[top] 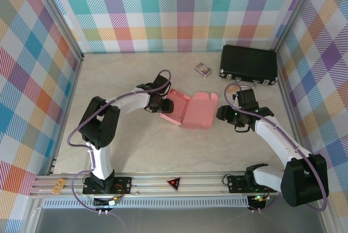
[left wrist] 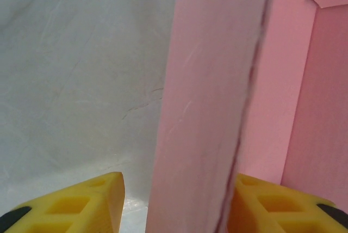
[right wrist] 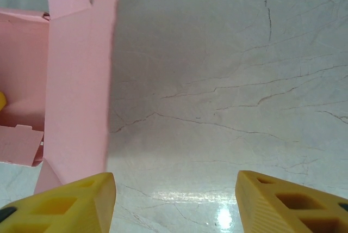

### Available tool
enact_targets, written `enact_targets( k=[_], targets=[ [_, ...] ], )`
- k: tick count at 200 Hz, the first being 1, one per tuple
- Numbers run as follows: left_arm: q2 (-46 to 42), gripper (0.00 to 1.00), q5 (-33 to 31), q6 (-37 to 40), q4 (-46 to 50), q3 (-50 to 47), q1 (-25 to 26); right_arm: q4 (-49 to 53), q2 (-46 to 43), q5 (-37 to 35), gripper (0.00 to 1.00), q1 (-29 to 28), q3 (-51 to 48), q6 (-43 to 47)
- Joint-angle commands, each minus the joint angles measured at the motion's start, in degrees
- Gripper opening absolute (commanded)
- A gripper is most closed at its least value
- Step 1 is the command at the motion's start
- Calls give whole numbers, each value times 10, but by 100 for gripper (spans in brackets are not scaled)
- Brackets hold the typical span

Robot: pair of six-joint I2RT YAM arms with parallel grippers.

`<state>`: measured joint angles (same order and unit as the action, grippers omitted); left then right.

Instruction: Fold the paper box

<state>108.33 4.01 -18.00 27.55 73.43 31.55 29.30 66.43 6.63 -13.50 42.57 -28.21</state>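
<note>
The salmon-pink paper box [top: 191, 111] lies half-formed in the middle of the table, its lid panel spread open to the right and its flaps raised. My left gripper [top: 164, 103] is at the box's left wall. In the left wrist view that upright pink wall [left wrist: 212, 97] stands between the yellow fingers [left wrist: 81, 203]; the gripper [left wrist: 176, 192] is open, with a gap on the wall's left side. My right gripper [top: 222, 114] sits just right of the box, open over bare table [right wrist: 176, 200]. A raised pink flap [right wrist: 79, 80] stands beside its left finger [right wrist: 65, 206].
A black hard case [top: 249, 63] with latches lies at the back right. A small patterned card pack [top: 203, 68] rests to its left. Checkered walls [top: 32, 69] enclose the marble table, and an aluminium rail [top: 174, 181] runs along the near edge.
</note>
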Motion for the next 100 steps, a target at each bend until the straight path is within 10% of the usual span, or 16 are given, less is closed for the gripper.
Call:
enact_targets(
  k=[1,100],
  targets=[
    [-30,50,10,-50,-24,-24,-4,14,1,-4,61,2,22,10],
    [-65,39,-5,-196,-71,-100,-4,12,19,7,63,2,35,19]
  ],
)
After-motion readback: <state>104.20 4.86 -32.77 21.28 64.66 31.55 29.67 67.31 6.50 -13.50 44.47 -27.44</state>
